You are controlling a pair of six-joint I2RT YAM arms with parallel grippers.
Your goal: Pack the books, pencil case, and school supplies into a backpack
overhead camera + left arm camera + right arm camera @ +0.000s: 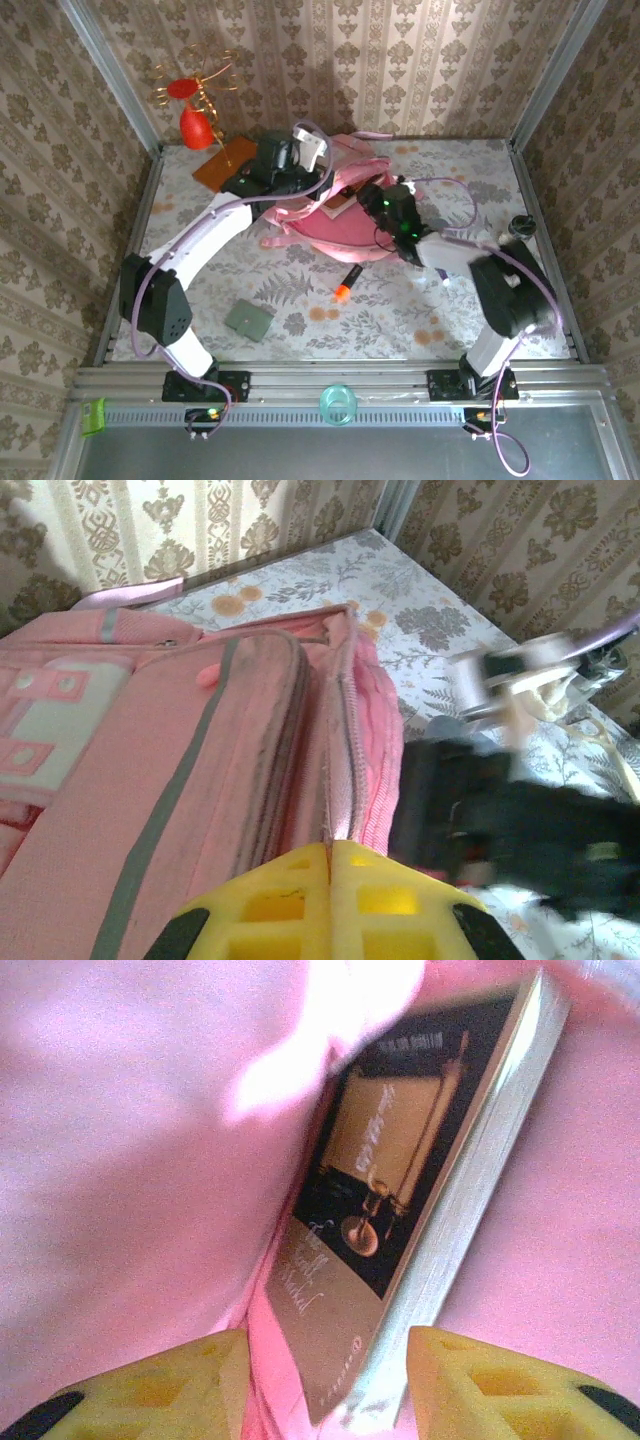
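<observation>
Spacing at the right jaws is what you should read first. The two yellow fingers stand apart on either side of the smaller tan-brown book with a dark panel on its cover. A strip of pink shows between the left-hand finger and the cover, so you are not clamping it. I judge the book released, though its page edge sits very close to the other finger.

The book lies inside the large soft pink backpack, with pink fabric on both sides of it. Its near short end sits between your fingers. Its long axis runs away from the jaws and deeper into the bag, leaning a little to the right in the right wrist view. The next move turns on that axis. To seat the book further, push along it, not across. If you are done, back out along the same line so you don't drag the book with you.

Your left jaws are clenched on the backpack's zipped rim. Their yellow fingers meet with the pink edge pinched between them, which looks to hold the mouth open.

The short marker, half orange and half black, lies on the floral desk just in front of the backpack, toward the arm bases. Your right arm looks the nearer one for it.
</observation>
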